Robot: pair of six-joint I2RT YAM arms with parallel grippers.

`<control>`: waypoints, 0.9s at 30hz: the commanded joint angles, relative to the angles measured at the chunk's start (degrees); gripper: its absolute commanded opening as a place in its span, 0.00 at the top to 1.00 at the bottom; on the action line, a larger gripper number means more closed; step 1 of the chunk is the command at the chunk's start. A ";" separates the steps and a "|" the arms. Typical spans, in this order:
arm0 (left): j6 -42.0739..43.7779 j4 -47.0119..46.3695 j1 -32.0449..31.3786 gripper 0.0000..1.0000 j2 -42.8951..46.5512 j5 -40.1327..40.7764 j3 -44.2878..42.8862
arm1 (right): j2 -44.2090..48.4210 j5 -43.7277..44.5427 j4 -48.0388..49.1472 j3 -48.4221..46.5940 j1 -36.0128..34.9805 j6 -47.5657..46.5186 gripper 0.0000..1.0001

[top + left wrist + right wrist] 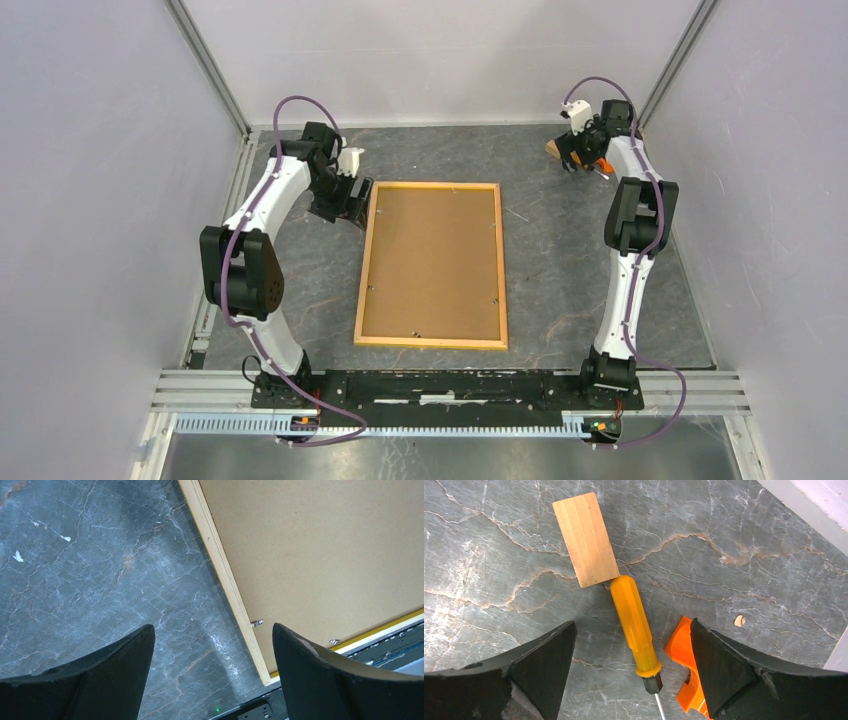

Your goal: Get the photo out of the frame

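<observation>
End effector on the left arm [212, 630] hovered over the bench [90, 570], fingers spread and empty, at the frame's ten o'clock corner. The frame [366, 262] lay face down mid-bench, brown backing board [433, 262] up; the photo could not be seen. At two o'clock, the right end effector [577, 160] gaped empty above an orange-handled screwdriver [628, 600] and a wooden block [585, 539].
</observation>
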State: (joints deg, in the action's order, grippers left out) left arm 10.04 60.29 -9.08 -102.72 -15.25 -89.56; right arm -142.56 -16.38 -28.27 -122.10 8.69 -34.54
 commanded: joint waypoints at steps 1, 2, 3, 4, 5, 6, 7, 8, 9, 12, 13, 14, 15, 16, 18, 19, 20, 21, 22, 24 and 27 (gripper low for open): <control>2.62 0.70 0.12 0.07 2.17 0.78 -1.56 | -1.27 -1.53 1.17 -2.49 0.02 -0.26 0.11; 2.68 0.71 0.09 0.07 2.17 1.00 -1.56 | -1.40 -1.82 0.84 -2.36 0.01 -0.27 0.12; 2.70 0.75 0.12 0.07 2.30 1.09 -1.50 | -1.43 -1.97 0.77 -2.07 0.01 -0.29 0.14; 2.74 0.79 0.09 0.07 2.26 1.12 -1.41 | -1.46 -1.98 0.59 -1.71 0.04 -0.39 0.17; 2.73 0.86 0.10 0.07 2.34 1.14 -1.36 | -1.32 -1.99 0.41 -1.22 0.10 -0.64 0.19; 2.72 0.88 0.12 0.07 2.36 1.14 -1.24 | -1.19 -2.06 -0.11 -0.81 0.05 -0.91 0.22; 2.79 0.88 0.11 0.07 2.48 1.13 -1.09 | -1.06 -2.34 -0.46 -0.44 0.18 -1.05 0.23; 2.81 0.89 0.11 0.07 2.51 1.18 -1.01 | -0.79 -2.83 -0.84 -0.08 0.28 -1.07 0.24; 2.74 0.95 0.12 0.07 2.53 1.13 -0.89 | -0.47 -3.21 -1.11 0.50 0.36 -1.08 0.25; 2.79 0.84 0.12 0.07 2.52 1.10 -0.57 | 0.18 -3.45 -1.55 1.72 0.36 -0.90 0.29; 2.81 0.80 0.11 0.07 2.52 1.00 -0.57 | 0.35 -3.62 -2.05 1.87 0.38 -0.81 0.30; 2.82 0.87 0.11 0.07 2.46 0.97 -0.65 | 0.28 -3.77 -2.73 1.87 0.36 -0.84 0.31; 2.80 0.86 0.12 0.07 2.43 0.84 -0.69 | 0.23 -3.88 -3.42 1.99 0.36 -0.79 0.32; 2.93 0.88 0.12 0.07 2.42 0.83 -0.73 | 0.17 -4.35 -4.35 2.02 0.31 -0.85 0.33; 2.88 0.92 0.11 0.07 2.47 0.76 -0.72 | 0.21 -4.77 -5.86 2.52 0.44 -0.82 0.35; 2.87 0.88 0.12 0.07 2.43 0.74 -0.70 | 0.27 -5.08 -6.45 2.84 0.53 -0.67 0.36; 2.95 0.89 0.12 0.07 2.51 0.62 -0.62 | 0.44 -5.34 -7.00 3.32 0.65 -0.55 0.36; 2.96 0.88 0.12 0.07 2.57 0.57 -0.49 | 0.53 -5.67 -7.55 3.72 0.83 -0.23 0.37; 2.89 0.89 0.12 0.07 2.64 0.47 -0.44 | 0.56 -5.97 -8.24 4.08 1.01 -0.06 0.37; 3.01 0.88 0.12 0.07 2.65 0.46 -0.05 | 0.60 -6.73 -9.69 4.64 1.62 0.44 0.39; 3.27 1.01 0.11 0.07 2.94 0.57 0.14 | 1.03 -8.19 -11.48 6.18 2.83 1.44 0.41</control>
State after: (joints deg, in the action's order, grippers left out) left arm 10.44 61.08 -9.06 -102.72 -14.87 -89.54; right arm -141.84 -23.16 -30.04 -119.48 9.91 -34.26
